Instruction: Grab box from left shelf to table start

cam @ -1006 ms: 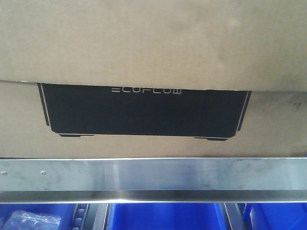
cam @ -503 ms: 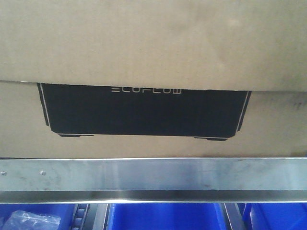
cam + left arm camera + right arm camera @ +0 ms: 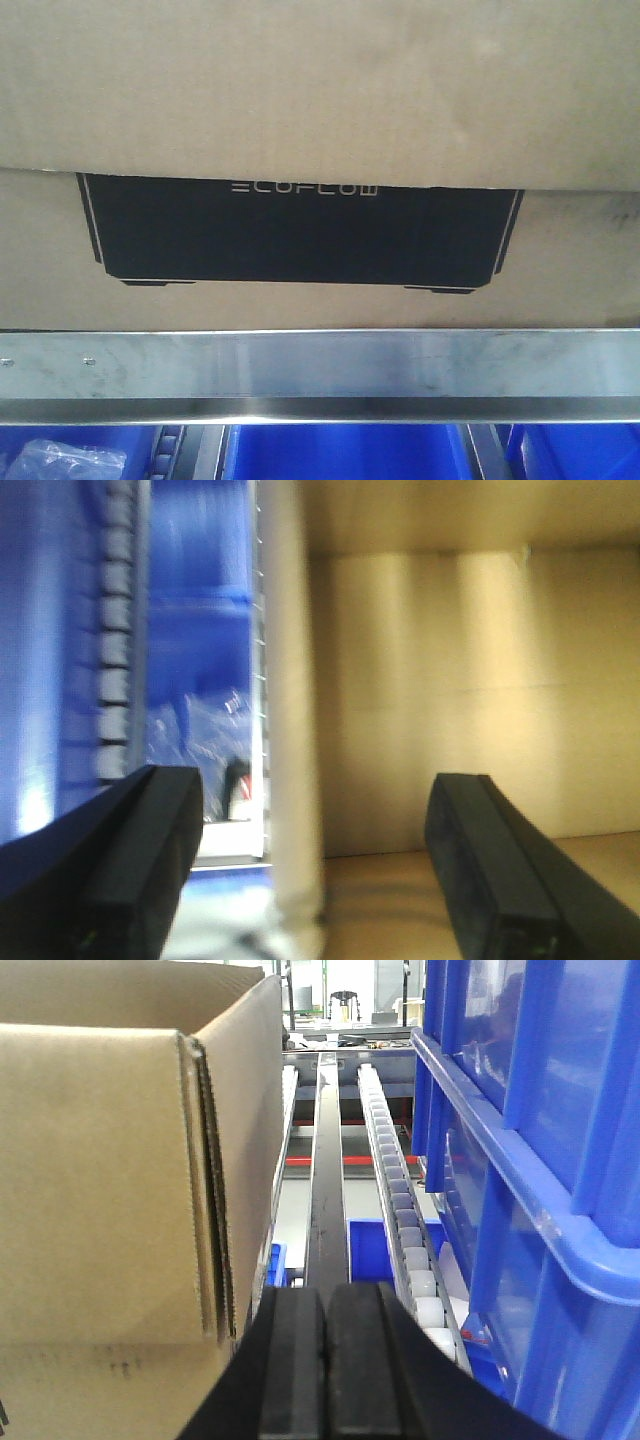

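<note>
The box [image 3: 300, 100] sits on the left shelf [image 3: 320, 362], its lower front edge just behind the wide silver rail and its black panel [image 3: 300, 230] with the white lettering facing the front camera; below the box, under the rail, are blue bins [image 3: 340, 452]; the table shows in no view. The left gripper [image 3: 315, 780] is spread wide, holding nothing that can be made out; in its blurred wrist view one dark finger [image 3: 140, 860] lies outside the box, on the side of the blue plastic, and the other lies over bare cardboard, with a pale upright edge of the box between them; whether either finger touches the cardboard I cannot tell. The right gripper [image 3: 325, 1305] has its two pads pressed flat together with nothing between them; it sits low, just beside a corner of the box, with a roller track [image 3: 400, 1190] running away beyond that corner and more blue plastic on the far side of the track from the box. By my reading the task is at its beginning: the arms have been brought to the box, one on each side, but no grasp is made and the box is not lifted. What is left is nearly all of it: securing both sides of the box, drawing it forward over the rail, and carrying it to the table.
</note>
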Tool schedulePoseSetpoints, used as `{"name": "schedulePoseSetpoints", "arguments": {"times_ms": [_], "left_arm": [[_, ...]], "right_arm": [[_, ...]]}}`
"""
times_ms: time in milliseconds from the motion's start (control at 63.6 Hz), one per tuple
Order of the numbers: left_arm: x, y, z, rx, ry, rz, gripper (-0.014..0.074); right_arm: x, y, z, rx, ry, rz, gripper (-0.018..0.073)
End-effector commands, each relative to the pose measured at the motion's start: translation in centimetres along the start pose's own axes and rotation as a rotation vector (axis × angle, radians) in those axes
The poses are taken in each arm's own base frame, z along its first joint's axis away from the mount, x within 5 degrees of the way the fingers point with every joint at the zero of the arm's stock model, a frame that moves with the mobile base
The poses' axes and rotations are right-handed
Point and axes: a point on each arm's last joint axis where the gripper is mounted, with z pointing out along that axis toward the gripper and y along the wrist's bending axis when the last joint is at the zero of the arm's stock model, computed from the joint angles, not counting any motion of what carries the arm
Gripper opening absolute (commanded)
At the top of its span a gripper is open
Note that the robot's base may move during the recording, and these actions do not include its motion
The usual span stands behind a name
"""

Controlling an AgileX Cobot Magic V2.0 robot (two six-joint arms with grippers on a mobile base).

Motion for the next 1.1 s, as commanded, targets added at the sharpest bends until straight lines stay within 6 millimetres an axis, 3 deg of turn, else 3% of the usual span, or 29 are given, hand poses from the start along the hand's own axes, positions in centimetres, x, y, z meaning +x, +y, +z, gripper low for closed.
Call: {"name": "schedulePoseSetpoints", "arguments": {"times_ms": [0, 236, 692, 1085], "left_arm": [[-0.9, 0.3, -0.4, -0.005, -0.021, -0.034, 0.0386], [-1.5, 2.0, 2.6, -0.036, 0.077, -0.129, 0.0386], [0.2, 2.0, 6.8, -0.031, 0.265, -0.116, 0.0385], [1.2, 1.8, 7.5, -0.025, 0.265, -0.116, 0.0385]], "right_arm": [[-0.9, 0.0, -0.1, 0.001, -0.092, -0.016, 0.0052], [-0.9, 0.0, -0.1, 0.001, -0.092, -0.016, 0.0052], [-0.9, 0.0, -0.1, 0.001, -0.092, -0.016, 0.0052], [-0.9, 0.0, -0.1, 0.001, -0.092, -0.016, 0.0052]]}}
